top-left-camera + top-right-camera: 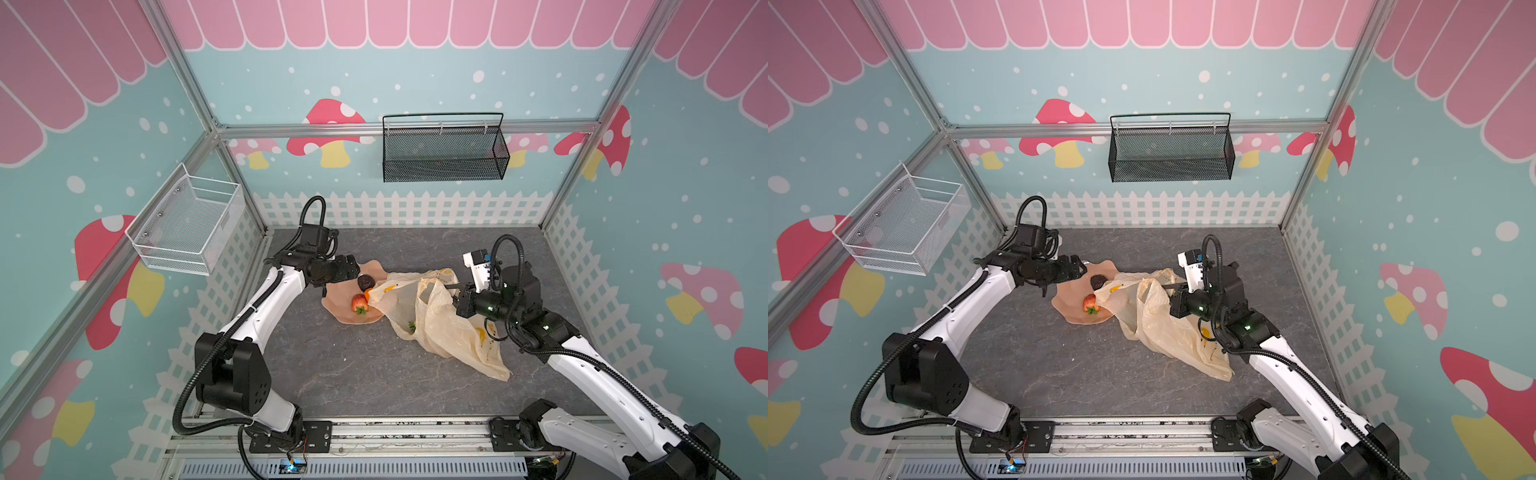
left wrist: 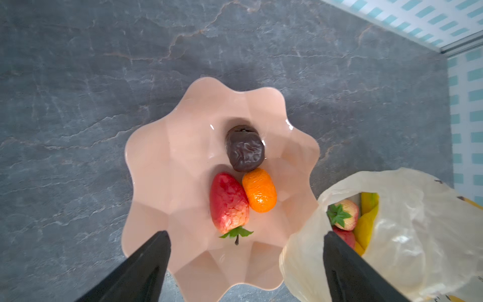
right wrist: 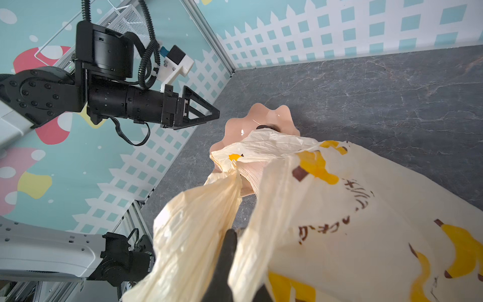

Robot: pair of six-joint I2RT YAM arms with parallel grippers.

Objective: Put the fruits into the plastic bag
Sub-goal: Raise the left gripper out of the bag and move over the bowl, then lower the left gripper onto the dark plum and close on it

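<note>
In the left wrist view a red strawberry [image 2: 228, 204], a small orange [image 2: 260, 190] and a dark wrinkled fruit [image 2: 245, 149] lie together in the pink wavy-edged dish [image 2: 146, 146]. My left gripper [image 2: 245, 234] hovers open above the dish with nothing between its fingers. Beside the dish lies the cream plastic bag [image 2: 407, 235], mouth open, with a strawberry [image 2: 345, 214] and yellow bananas [image 2: 367, 224] inside. My right gripper [image 3: 231, 235] is shut on the bag's bunched handle, holding the mouth up. In both top views the bag [image 1: 440, 332] [image 1: 1167, 332] overlaps the dish's right edge.
A white wire basket [image 1: 187, 220] hangs on the left wall and a black mesh basket [image 1: 444, 149] on the back wall. The grey table [image 1: 353, 374] runs to the front rail. Both arm bases stand on the front rail.
</note>
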